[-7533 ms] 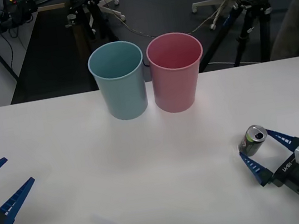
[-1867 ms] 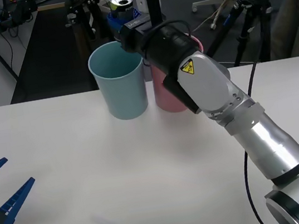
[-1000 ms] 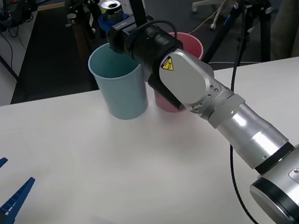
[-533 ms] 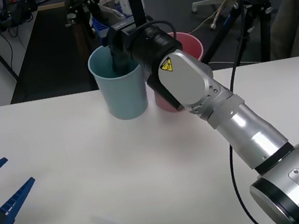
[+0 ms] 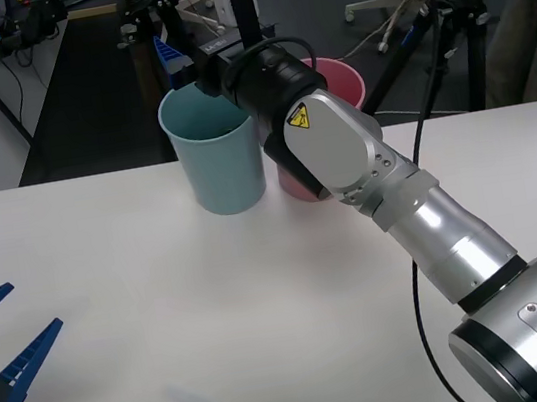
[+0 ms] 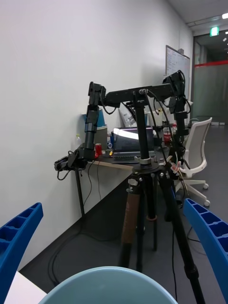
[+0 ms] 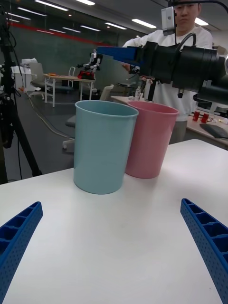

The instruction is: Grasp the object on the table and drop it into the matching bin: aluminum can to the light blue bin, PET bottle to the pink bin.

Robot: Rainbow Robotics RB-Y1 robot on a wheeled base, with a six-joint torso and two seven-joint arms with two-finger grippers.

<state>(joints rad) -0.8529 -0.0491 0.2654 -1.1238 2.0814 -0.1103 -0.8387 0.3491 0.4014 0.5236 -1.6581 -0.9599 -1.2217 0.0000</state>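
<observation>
The right gripper (image 5: 189,61) hangs over the open mouth of the tall light blue plastic cup-shaped bin (image 5: 217,158), its arm reaching across in front of the tall pink plastic bin (image 5: 343,79) that stands touching the blue one at the far side of the large white smooth tabletop (image 5: 216,320). In the right wrist view the blue ribbed fingers (image 6: 19,237) are spread wide with nothing between them, and the curved rim of the light blue bin (image 6: 114,285) lies directly beneath. The small dark grey-green metal drink can is not in the fingers or on the tabletop; my reading is that it lies inside the light blue bin, hidden by the bin's wall, though I cannot confirm that. If so, the drop into the matching bin is done and only the arm's withdrawal remains. As for handling, such a can is probably light, stiff enough for a moderate pinch, yet thin-walled and smooth, so it could dent or slip under a hard or off-centre squeeze; the best hold would be across its round side wall near mid-height, not the silver top. The left gripper (image 5: 34,307) waits well above the tabletop's near left edge, its fingers (image 7: 19,237) also spread and empty, facing the light blue bin (image 7: 102,147) and the pink bin (image 7: 147,137) from well apart.
</observation>
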